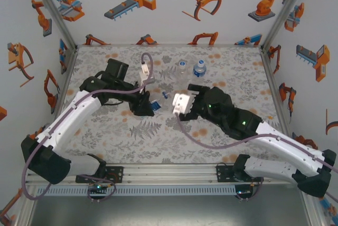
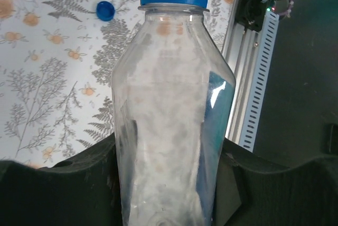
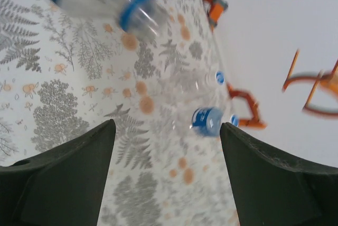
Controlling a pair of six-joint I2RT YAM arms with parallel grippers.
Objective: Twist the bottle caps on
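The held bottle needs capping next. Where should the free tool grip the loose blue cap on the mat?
Probably pinch the blue cap across its round side wall, coming straight down: it lies low and alone on the mat, with clear space around.

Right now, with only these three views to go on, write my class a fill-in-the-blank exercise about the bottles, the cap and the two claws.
1. The left claw is ____ on the held bottle.
2. The right claw holds nothing, so it is ____.
3. The loose cap lying on the mat is coloured ____.
4. At the back of the mat, ____ other bottles stand upright.

Missing words: shut; open; blue; two.
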